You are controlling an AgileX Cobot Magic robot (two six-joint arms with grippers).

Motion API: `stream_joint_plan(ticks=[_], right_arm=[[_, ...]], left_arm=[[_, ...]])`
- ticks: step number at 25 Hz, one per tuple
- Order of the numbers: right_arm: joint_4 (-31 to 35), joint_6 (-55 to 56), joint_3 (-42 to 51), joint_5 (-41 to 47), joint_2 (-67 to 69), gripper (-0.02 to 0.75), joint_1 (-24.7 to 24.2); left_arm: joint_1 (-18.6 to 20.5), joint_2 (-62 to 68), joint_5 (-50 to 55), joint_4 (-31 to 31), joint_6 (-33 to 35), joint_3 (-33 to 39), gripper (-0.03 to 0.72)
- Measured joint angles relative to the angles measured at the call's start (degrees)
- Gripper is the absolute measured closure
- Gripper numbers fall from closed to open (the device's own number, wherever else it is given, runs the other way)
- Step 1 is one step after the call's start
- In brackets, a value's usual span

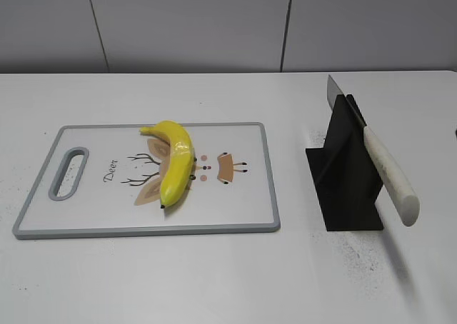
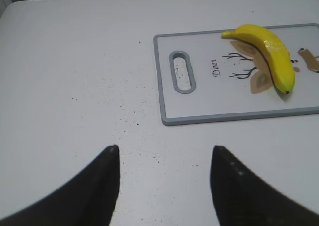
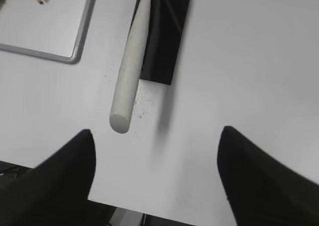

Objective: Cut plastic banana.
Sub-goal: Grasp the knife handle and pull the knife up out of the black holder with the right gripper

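The plastic banana (image 1: 176, 168) is glossy yellow and curved. It lies whole on the white cutting board (image 1: 93, 210), near the board's middle. It also shows in the left wrist view (image 2: 269, 52) at the upper right. A knife with a white handle (image 1: 391, 178) rests slanted in a black stand (image 1: 346, 174), right of the board. My left gripper (image 2: 163, 149) is open and empty over bare table, left of the board. My right gripper (image 3: 155, 131) is open and empty, just short of the knife handle's end (image 3: 130, 71). Neither gripper shows in the exterior view.
The cutting board has a grey rim, a handle slot (image 1: 69, 173) at its left end and a deer drawing. The black stand (image 3: 167, 32) stands between board and the table's right side. The table's front edge (image 3: 149, 212) lies under my right gripper.
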Motion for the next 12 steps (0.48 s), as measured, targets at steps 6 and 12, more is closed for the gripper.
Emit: stream_joint_plan(ticks=[6,12], right_arm=[[0.8,0.5,-4.0,0.5,12.6,0.164,0.1],[3.8,0.3,-5.0,0.6,22.6,0.164,0.0]], left_arm=[[0.0,0.3,0.0,0.0,0.0,0.0,0.135],[0.0,0.3,0.0,0.0,0.0,0.0,0.135]])
